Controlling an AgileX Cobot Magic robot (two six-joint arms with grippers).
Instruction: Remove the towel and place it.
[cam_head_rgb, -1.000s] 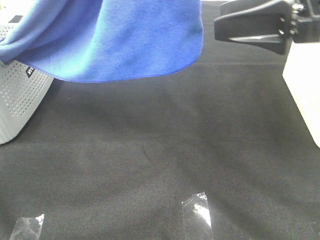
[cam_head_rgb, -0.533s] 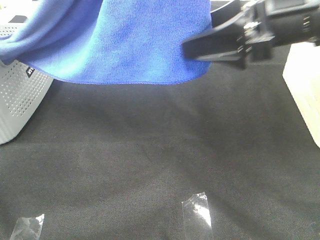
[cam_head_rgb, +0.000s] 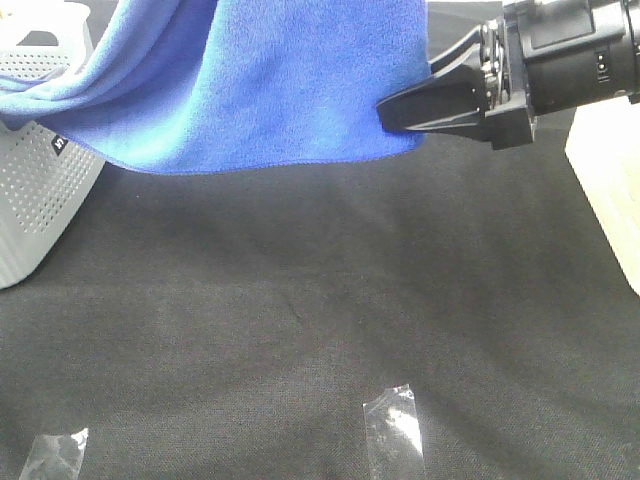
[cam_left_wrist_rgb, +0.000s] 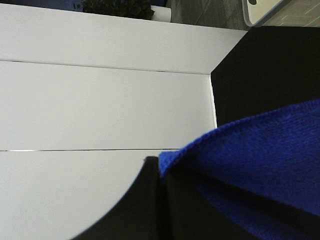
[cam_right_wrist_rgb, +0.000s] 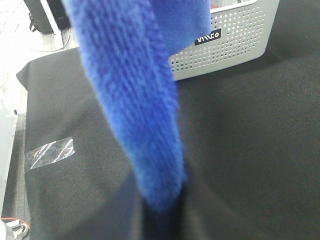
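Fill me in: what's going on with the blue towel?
The left arm is holding the towel up off the black table. The left gripper is shut on one edge of it, and the right gripper is closing on the edge at the other side. The cloth hangs between them in the air, with its left end draped over the grey basket. It has not yet been laid down.

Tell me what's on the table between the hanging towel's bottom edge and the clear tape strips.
Nothing. In the exterior high view, only bare black table cloth runs between the towel and the tape strips.
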